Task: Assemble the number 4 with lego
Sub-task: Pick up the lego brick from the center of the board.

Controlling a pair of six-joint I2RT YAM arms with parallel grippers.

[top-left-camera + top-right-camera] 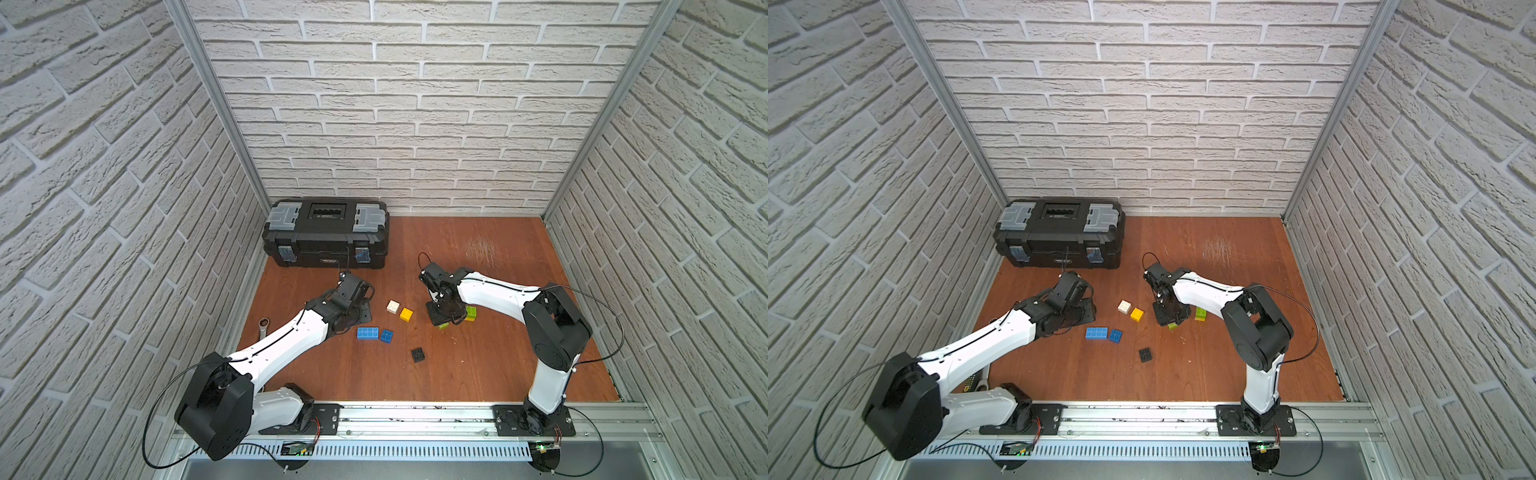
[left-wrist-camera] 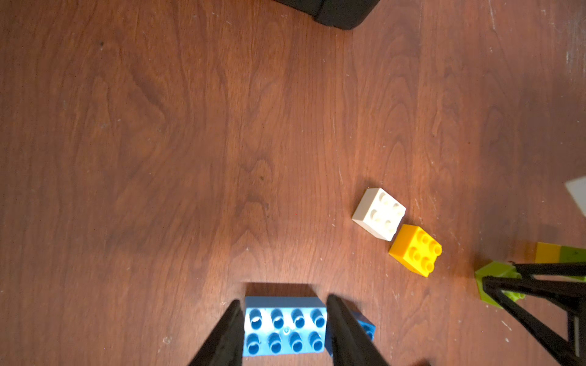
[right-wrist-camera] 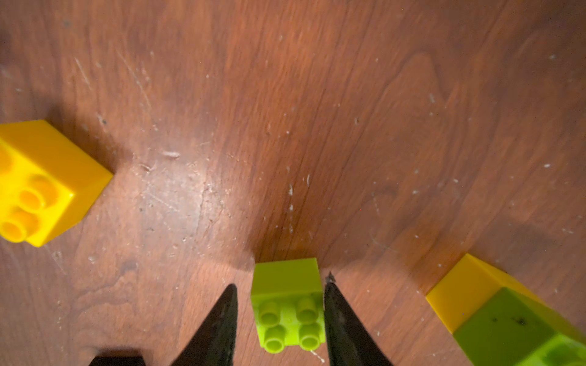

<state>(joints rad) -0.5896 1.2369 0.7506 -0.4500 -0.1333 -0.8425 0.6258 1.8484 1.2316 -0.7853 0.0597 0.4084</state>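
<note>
The left gripper (image 2: 282, 329) is hovering open above the worktop, a little beyond the long light-blue brick (image 2: 284, 326), while the right gripper (image 3: 280, 313) is standing around the lime green brick (image 3: 288, 304), one finger apart, on the worktop (image 1: 478, 365), right of the yellow brick (image 1: 406, 314).

Lime brick (image 3: 287, 304), yellow brick (image 2: 415, 250), white brick (image 2: 379, 213).

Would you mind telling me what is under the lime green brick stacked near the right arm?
The lime green brick sits on top of a yellow brick. That one's studs and the table beneath are covered.
</note>
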